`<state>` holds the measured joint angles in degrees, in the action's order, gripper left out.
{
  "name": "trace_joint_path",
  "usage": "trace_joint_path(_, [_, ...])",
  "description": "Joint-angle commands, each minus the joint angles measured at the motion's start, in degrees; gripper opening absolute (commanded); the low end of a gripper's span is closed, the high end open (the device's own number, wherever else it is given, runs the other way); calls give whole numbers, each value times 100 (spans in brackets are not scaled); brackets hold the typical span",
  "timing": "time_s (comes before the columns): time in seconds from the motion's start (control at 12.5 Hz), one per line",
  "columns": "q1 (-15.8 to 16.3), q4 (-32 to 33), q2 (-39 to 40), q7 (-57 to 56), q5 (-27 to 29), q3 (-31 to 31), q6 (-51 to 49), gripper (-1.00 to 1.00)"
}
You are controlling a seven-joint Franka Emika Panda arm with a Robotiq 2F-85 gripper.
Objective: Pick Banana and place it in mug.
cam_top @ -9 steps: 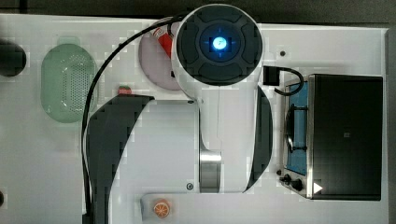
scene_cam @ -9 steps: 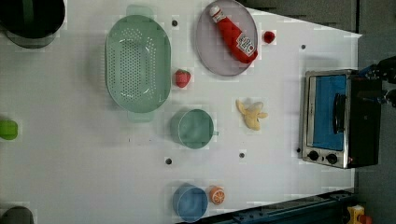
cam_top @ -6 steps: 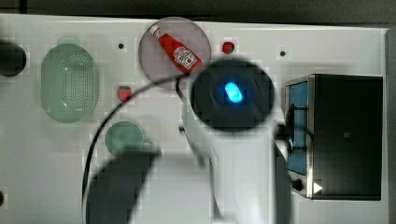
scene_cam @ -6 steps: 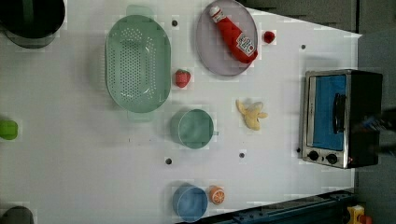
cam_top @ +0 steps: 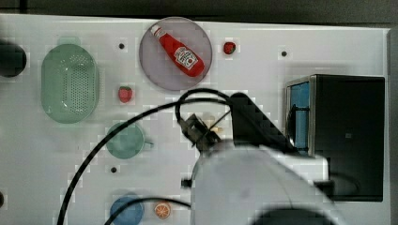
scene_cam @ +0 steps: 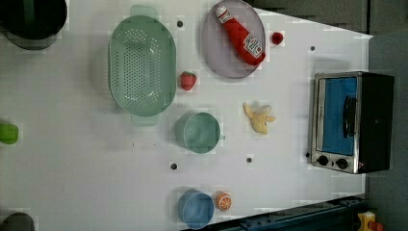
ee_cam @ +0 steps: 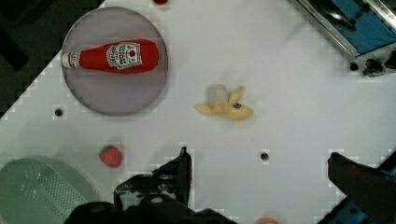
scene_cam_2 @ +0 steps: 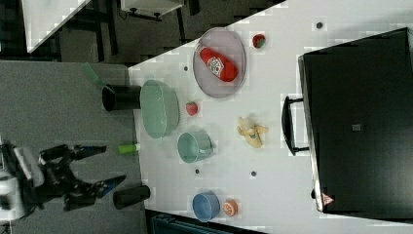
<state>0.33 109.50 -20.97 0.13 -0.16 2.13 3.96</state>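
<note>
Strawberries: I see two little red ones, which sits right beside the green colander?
The strawberry between the colander and the mug. The other strawberry lies beyond the grey plate holding the ketchup bottle.

A red ketchup bottle (scene_cam: 241,36) lies on a grey plate (scene_cam: 219,57). A pale green colander (scene_cam: 140,65) sits near a strawberry (scene_cam: 188,80). A blue cup (scene_cam: 196,209) stands just beside an orange slice (scene_cam: 223,200). A toaster oven (scene_cam: 353,121) sits at the left view's right.

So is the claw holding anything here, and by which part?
Nothing. The open claw is empty; the small cream-yellow banana lies untouched on the white table.
</note>
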Motion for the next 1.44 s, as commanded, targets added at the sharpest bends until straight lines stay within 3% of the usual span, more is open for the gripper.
trace_joint_path(0.08, [-4,1069,791,-578,-33,46,696,100])
trace_joint_path(0.72, [-10,2341,2018,-2108,-33,67,3097,100])
trace_joint_path(1.44, [5,2682,3781,-2539,-33,-3,5424,100])
